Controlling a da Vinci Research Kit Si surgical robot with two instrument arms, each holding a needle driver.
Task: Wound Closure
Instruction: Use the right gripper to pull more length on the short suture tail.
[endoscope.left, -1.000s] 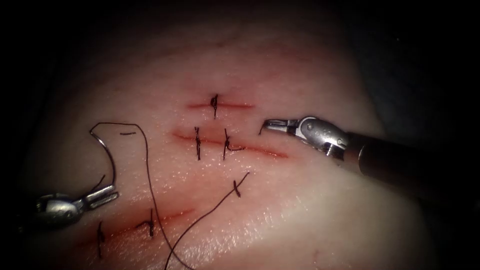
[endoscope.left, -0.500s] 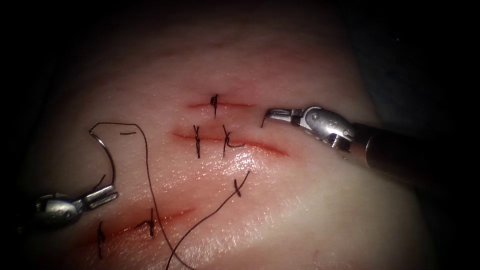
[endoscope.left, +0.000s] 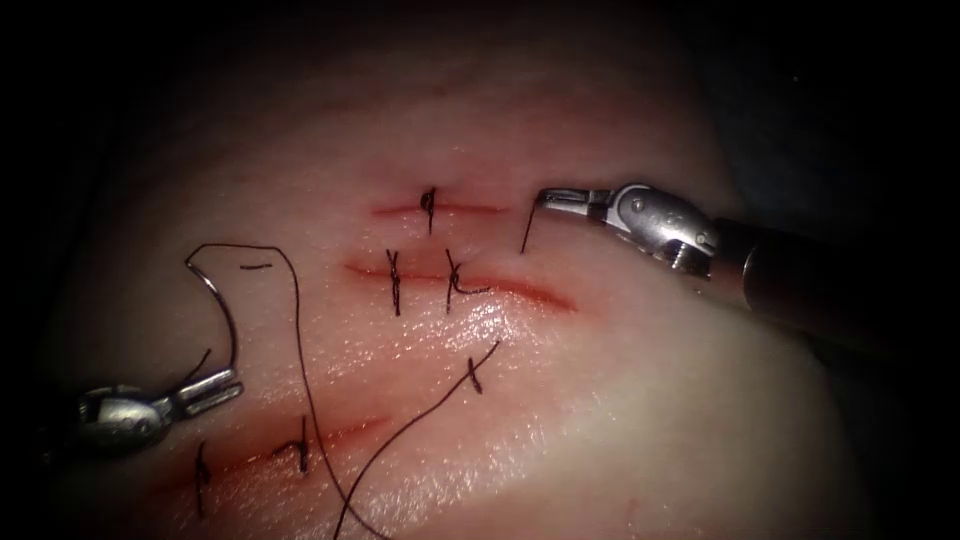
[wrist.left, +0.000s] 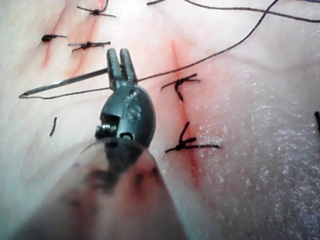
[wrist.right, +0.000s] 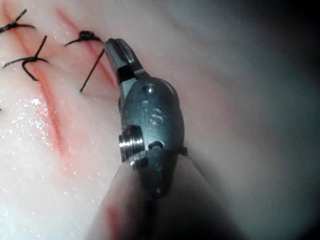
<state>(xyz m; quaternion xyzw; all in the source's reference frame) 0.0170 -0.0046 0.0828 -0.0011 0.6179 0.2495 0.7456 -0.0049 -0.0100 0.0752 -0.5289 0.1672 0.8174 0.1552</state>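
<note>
Endoscope view: the tissue (endoscope.left: 600, 400) carries several stitched cuts. The right tool (endoscope.left: 548, 198), right of the upper cuts, is closed on a short cut end of thread (endoscope.left: 527, 230). The left tool (endoscope.left: 222, 388) grips the needle (endoscope.left: 222, 300) near its tail; the needle arcs free above the tissue, left of the cuts, trailing thread (endoscope.left: 300, 350).

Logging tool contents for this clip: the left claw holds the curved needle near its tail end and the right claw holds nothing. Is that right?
Not quite. The right claw is shut on a short cut end of thread, as the endoscope view shows. The left claw does hold the needle near its tail, out of the tissue.
</note>
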